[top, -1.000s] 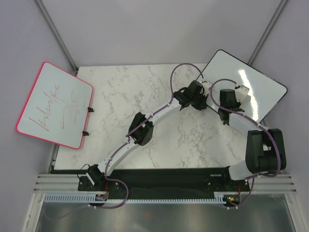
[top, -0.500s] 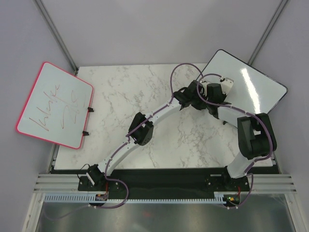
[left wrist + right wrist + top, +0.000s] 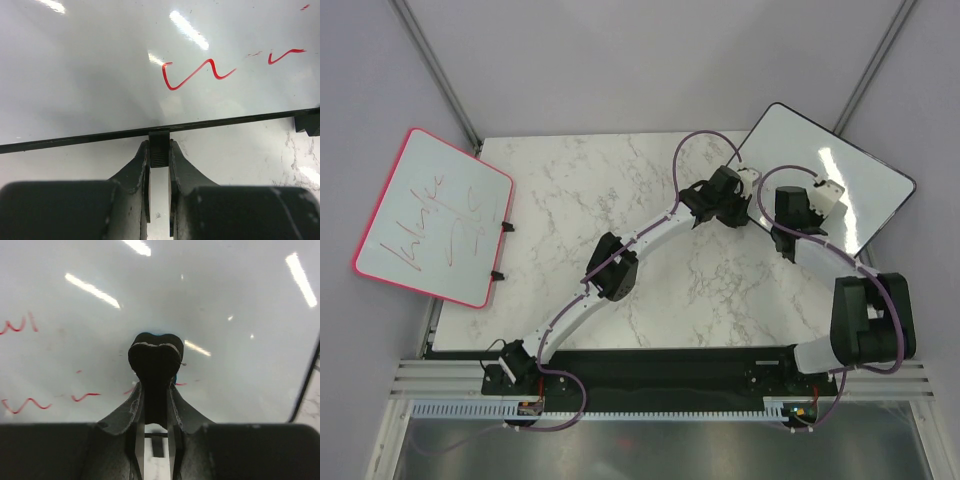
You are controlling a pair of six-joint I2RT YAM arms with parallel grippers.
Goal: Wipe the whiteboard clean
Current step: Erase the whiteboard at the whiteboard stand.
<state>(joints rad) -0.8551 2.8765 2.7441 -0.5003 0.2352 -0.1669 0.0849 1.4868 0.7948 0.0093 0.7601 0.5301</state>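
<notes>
Clamping whiteboard point(image 3: 100, 65) frame, left tool point(image 3: 160, 146); right tool point(image 3: 155, 386) presses probable eraser point(image 3: 155, 352) on face.

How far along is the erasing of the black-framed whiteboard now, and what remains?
Done: most of the whiteboard face looks clean. In hand: the left gripper has its jaws shut on a black tab on the frame, and the right gripper holds a black eraser at the face. Left: red strokes near the frame edge, seen in both wrist views.
</notes>
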